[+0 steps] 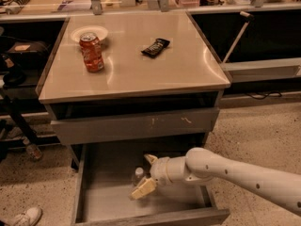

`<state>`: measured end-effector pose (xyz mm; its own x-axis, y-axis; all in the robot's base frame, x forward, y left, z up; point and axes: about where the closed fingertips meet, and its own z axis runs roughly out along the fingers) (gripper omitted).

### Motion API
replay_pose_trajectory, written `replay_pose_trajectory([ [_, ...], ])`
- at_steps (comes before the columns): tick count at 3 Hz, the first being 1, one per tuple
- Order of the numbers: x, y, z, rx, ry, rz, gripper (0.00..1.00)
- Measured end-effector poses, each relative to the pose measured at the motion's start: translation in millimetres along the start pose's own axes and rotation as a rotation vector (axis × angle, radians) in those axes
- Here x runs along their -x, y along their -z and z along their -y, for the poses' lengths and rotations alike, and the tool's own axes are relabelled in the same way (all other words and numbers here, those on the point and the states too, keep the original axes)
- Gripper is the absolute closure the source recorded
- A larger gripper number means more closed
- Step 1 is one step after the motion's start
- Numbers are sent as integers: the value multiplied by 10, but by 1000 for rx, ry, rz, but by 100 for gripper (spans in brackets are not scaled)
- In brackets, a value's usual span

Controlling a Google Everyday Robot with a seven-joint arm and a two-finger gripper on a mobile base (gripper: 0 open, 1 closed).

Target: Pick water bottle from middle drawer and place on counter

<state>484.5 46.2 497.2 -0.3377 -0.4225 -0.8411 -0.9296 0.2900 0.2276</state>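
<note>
The water bottle (138, 174) stands upright in the open middle drawer (110, 199); only its white cap and clear shoulder show. My gripper (145, 174) reaches into the drawer from the right, open, with one pale finger (143, 189) in front of the bottle and the other (150, 158) behind it, so the fingers straddle the bottle. I cannot tell if they touch it. The white arm (235, 173) enters from the lower right. The counter (136, 55) is the steel top above.
An orange soda can (91, 52), a white plate (89, 33) and a dark snack packet (155, 47) lie on the counter. A grey drawer front with pale scratches (136, 124) sits above the open drawer. A shoe (23, 217) is at the lower left.
</note>
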Motion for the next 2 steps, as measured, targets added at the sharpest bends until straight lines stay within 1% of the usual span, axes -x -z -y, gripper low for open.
replay_pose_trajectory([
  [1,90,-101,45,5,17,20,0],
  [2,90,-101,46,5,17,20,19],
])
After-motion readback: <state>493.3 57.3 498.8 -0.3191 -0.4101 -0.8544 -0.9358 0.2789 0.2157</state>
